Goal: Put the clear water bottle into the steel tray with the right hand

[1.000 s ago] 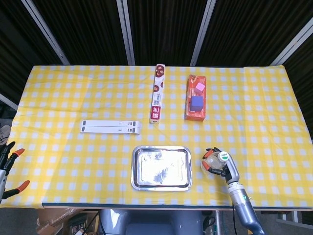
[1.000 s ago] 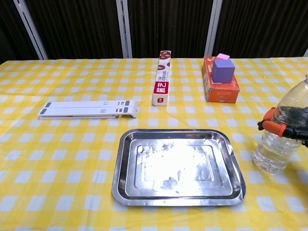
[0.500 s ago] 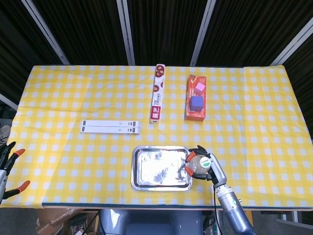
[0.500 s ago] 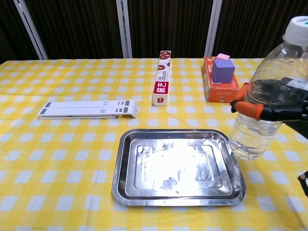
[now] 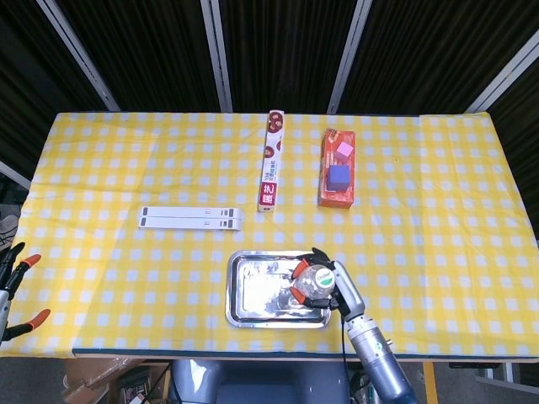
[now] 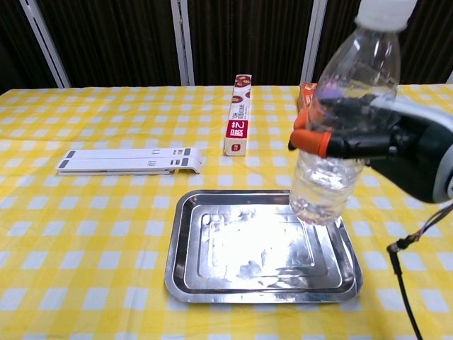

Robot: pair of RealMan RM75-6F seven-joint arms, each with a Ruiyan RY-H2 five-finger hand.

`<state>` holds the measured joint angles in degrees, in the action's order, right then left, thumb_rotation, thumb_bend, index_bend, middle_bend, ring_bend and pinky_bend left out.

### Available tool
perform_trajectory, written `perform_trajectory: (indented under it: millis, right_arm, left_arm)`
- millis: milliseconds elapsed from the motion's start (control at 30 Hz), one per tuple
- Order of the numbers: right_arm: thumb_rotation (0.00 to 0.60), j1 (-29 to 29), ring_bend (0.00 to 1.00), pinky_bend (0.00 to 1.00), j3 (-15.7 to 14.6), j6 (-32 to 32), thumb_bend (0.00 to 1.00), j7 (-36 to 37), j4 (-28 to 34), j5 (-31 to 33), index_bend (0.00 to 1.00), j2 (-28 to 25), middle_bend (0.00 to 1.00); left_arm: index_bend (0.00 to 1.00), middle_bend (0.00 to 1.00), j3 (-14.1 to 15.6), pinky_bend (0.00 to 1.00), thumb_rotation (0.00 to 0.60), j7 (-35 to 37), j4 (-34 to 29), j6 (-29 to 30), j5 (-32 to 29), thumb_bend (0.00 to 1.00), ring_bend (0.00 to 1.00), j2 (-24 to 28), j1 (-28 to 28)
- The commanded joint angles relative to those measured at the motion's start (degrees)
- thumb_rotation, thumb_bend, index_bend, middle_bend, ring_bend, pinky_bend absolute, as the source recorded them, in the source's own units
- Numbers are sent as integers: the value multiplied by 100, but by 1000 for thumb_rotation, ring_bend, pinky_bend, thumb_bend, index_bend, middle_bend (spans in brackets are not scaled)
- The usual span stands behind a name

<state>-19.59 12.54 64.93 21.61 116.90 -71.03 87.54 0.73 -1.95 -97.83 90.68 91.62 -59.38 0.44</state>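
From up top in the head view, the right hand (image 5: 324,284) has its fingers wrapped round the clear water bottle (image 5: 310,286), over the steel tray (image 5: 253,290)'s right side; the left hand (image 5: 13,282) sits at the table's left edge, fingers spread. Chest view: bottle (image 6: 340,134) is upright, held above the tray (image 6: 212,276), with the hand (image 6: 396,149) gripping its middle.

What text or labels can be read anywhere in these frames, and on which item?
Long red-and-white box: large white characters on its red end, too blurred to read.
Orange box: print too small to read.
Clear water bottle in the right hand: green-and-white logo on the cap, too small to read.
Steel tray: none.
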Motion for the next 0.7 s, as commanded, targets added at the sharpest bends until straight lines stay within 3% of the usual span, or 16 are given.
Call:
perform_trajectory:
  millis: [33, 233, 333, 433, 567, 700]
  right_arm:
    - [600, -58, 239, 0, 450, 198, 586, -336, 600, 17, 787, -565, 593]
    - [600, -54, 238, 0, 1307, 465, 587, -698, 1774, 221, 787, -1698, 594]
    - [600, -164, 238, 0, 1844, 411, 587, -475, 1809, 156, 787, -2186, 593]
    - [600, -220, 239, 0, 2105, 295, 586, -208, 1809, 131, 787, -2518, 594]
    - [600, -218, 239, 0, 2081, 147, 587, 35, 1809, 104, 787, -2734, 594]
    - [600, -145, 239, 0, 1511, 17, 587, -55, 1809, 151, 787, -2608, 594]
  left_arm:
    - [157, 0, 3, 0, 600, -2, -2, -5, -3, 203, 0, 2, -1]
    - [157, 0, 0, 0, 600, -30, -11, 5, -9, 202, 0, -8, 6]
    - [157, 0, 3, 0, 600, -80, -28, -11, -13, 202, 0, -22, 2]
    - [157, 0, 12, 0, 600, -93, -39, 22, 20, 203, 0, -21, 16]
    - [158, 0, 17, 0, 600, -34, -38, 87, 41, 202, 0, 0, 48]
    - [157, 0, 13, 0, 600, 43, -24, 117, 37, 202, 0, 22, 64]
